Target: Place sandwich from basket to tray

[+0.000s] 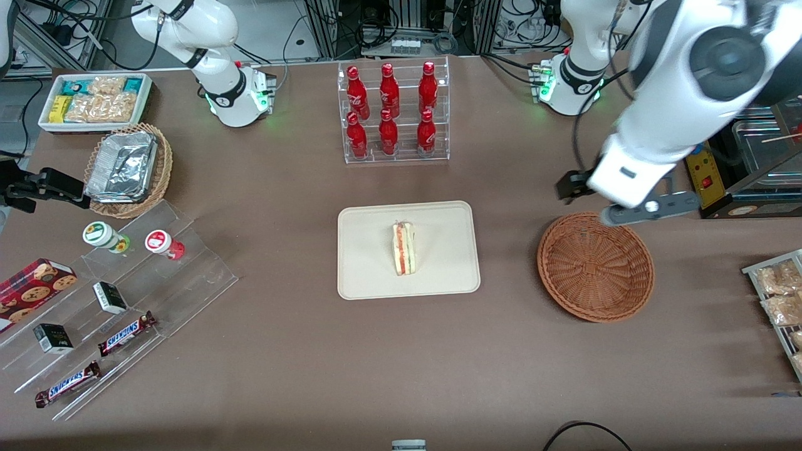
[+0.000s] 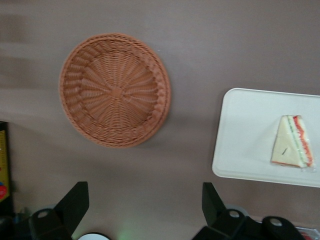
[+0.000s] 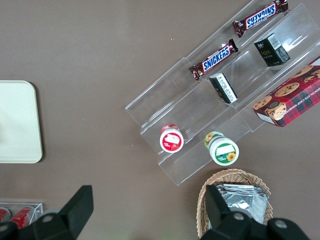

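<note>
Front view: triangular layered sandwich (image 1: pixel 404 248) is seen resting on the cream rectangular tray (image 1: pixel 451 275), round reddish-brown wicker basket (image 1: pixel 595 267) emptied, pincer (image 2: pixel 145 202) spread, raised above it, task judged complete.

the gripper (image 2: pixel 145 207) shows in the left wrist view only as two dark fingers (image 2: pixel 75 202) set wide apart, their roots cut by the picture's edge; in the front view the working arm's wrist hides it above the basket (image 1: pixel 595 266), covering part of the rim farthest from the front camera. the tray (image 2: pixel 245 145) runs off the wrist picture's edge, so one short side is unseen. the sandwich (image 2: pixel 292 142) bears a small dark mark on its bread, too small to tell. toward the working arm's end of the table, a rack of bagged pastries (image 1: pixel 777 300) is cut off by the frame. the labels on the red bottles (image 1: pixel 388 109) are too small to read.
</note>
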Controlling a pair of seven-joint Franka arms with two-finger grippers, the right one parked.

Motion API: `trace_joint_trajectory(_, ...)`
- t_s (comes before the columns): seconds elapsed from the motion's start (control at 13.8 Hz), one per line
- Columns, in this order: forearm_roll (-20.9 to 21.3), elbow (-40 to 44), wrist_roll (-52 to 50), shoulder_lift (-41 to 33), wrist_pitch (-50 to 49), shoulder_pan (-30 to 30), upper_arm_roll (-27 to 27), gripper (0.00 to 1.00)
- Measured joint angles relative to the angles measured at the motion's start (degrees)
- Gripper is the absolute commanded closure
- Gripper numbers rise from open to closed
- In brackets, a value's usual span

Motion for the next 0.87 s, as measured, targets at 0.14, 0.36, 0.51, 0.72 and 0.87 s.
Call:
trace_joint_trajectory(0.14,0.01,-0.98,5.04,-2.06,-1.47,3.49,0.02,0.0)
trace_joint_trajectory(0.36,0.01,-1.21,11.43,-3.57,-2.95,8.21,0.07,0.0)
trace_joint_trajectory(0.51,0.01,-1.31,14.34,-3.9,-3.24,10.54,0.09,0.0)
trace_joint_trajectory(0.72,0.01,-1.47,16.76,-4.44,-3.38,12.54,0.09,0.0)
trace_joint_trajectory(0.87,0.02,-2.1,17.38,-5.2,-3.48,12.99,0.07,0.0)
